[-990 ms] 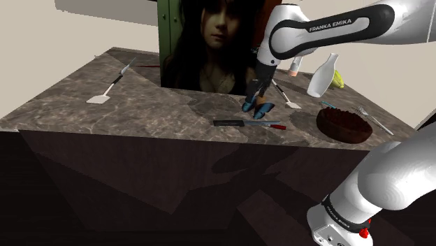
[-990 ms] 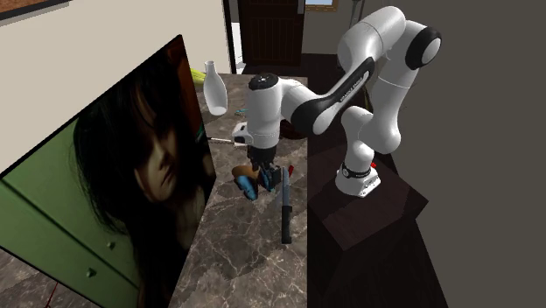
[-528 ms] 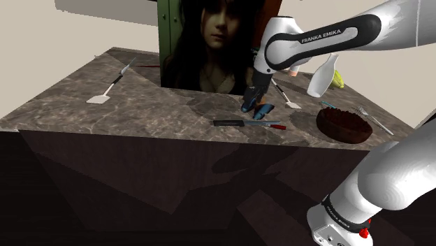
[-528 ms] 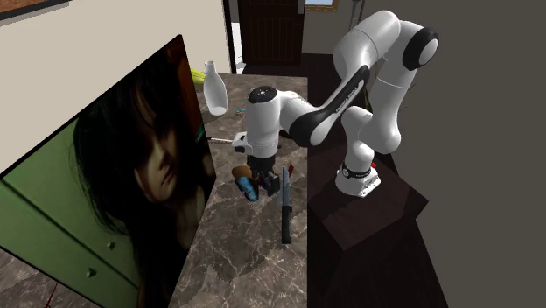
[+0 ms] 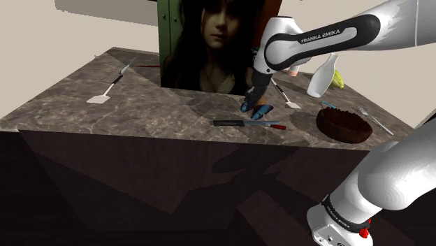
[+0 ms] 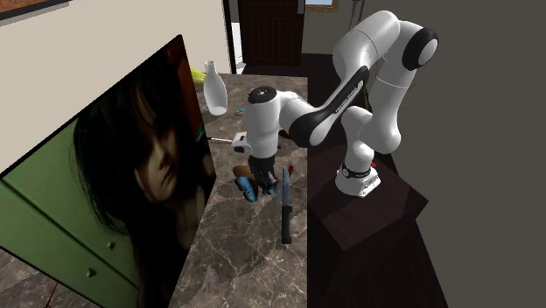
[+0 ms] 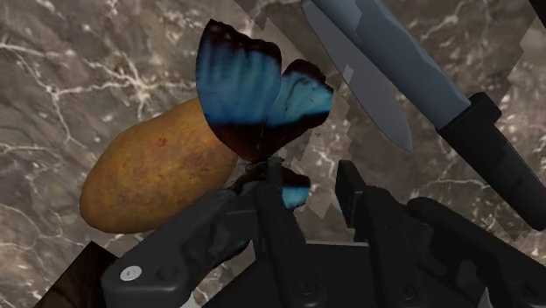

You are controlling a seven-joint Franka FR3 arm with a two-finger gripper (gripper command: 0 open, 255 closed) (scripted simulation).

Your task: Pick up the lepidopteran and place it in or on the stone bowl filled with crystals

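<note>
wrist view is showing the blue butterfly [image 7: 262, 92] lying on the marble surface [image 7: 79, 79] against a brown oval lump [image 7: 157, 171], with its lower wing tip sitting between the spread fingers of the pincer [image 7: 308, 188], which is not yet clasping it. over the last second the hand has been sinking onto it, so the grasp is looking close. the arm is reaching out with its wrist pointing steeply down, and the dark bowl [image 5: 344, 126] is sitting well apart.
</note>
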